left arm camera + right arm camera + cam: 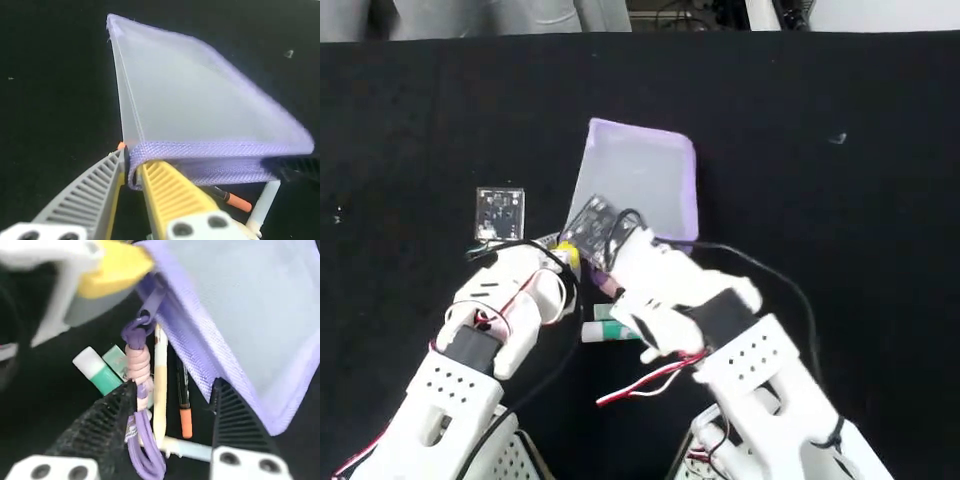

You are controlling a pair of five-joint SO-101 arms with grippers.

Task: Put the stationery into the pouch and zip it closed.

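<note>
the pouch [200,100] is held up off the black worktop [840,250] at its mouth end. the left hand [131,161] is clenched on the woven edge at one corner of its mouth. the right hand [175,386] is released, its jaws partly open over the stationery lying just outside that mouth: a cream pen [160,375], an orange-tipped pen [184,405] and, off to one side, a green glue stick [100,372]. nothing looks to be inside the pouch yet, so the step in hand is probably getting the right hand onto the mouth's edge, to hold or open it.

to do it well, the right hand should close on the edge of the pouch's mouth. it should steer clear of the zip pull [136,340], whose purple cord trails between the jaws right beside the cream pen. the left hand's pinch should lift the edge enough to hold the mouth agape.

the right wrist view gives the pens, the cord and the jaw spacing, which the arms mostly cover in the high view. the high view gives the whole pouch's lie. the left wrist view confirms the pinch on the edge.
</note>
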